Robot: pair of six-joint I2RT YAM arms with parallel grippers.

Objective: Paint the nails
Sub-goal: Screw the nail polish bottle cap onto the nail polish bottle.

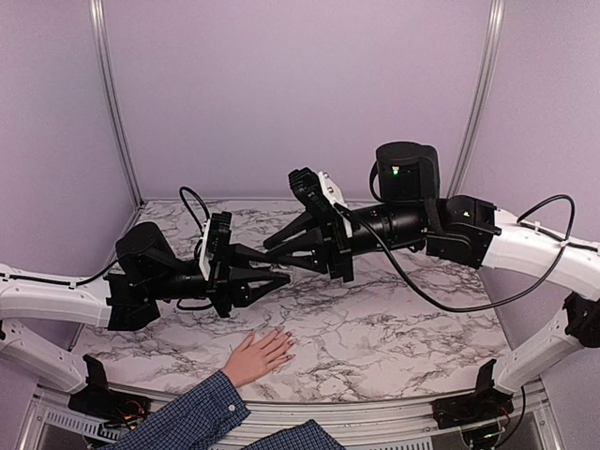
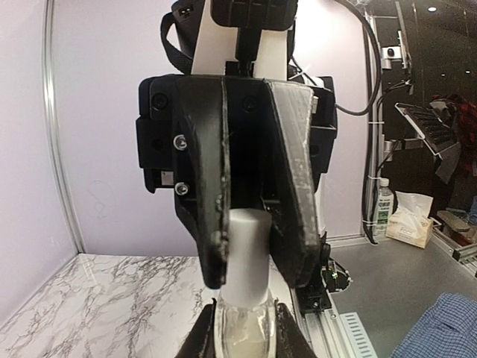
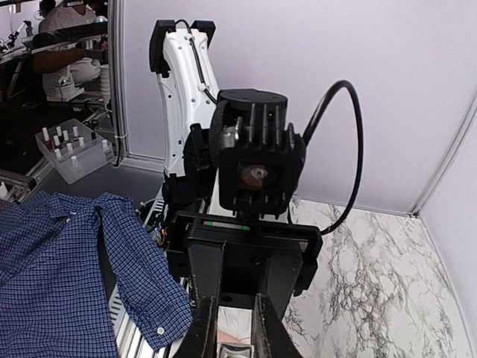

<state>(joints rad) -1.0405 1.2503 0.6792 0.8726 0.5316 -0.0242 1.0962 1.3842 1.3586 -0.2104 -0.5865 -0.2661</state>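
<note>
Left wrist close-up: left gripper [image 1: 284, 276] clamped on a pale bottle [image 2: 242, 339], right gripper [image 2: 253, 277] pinched onto its white cap [image 2: 247, 246] (both held mid-air). Nails [image 1: 287, 349] on a hand [image 1: 255, 356] flat on the marble table [image 1: 394, 328], near edge, apart from both grippers.

table [image 1: 403, 328] white marble, grey-black veins. walls [image 1: 281, 84] pale lilac. at seven o'clock: blue plaid sleeve [image 1: 187, 417], light-skinned hand [image 1: 258, 354]. arms [image 1: 56, 302] white at four and eight, black toward centre. white cap [image 2: 247, 253], clear pale bottle [image 2: 242, 334].

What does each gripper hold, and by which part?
The left gripper holds a small clear bottle by its body; the right gripper grips its white cap.
</note>
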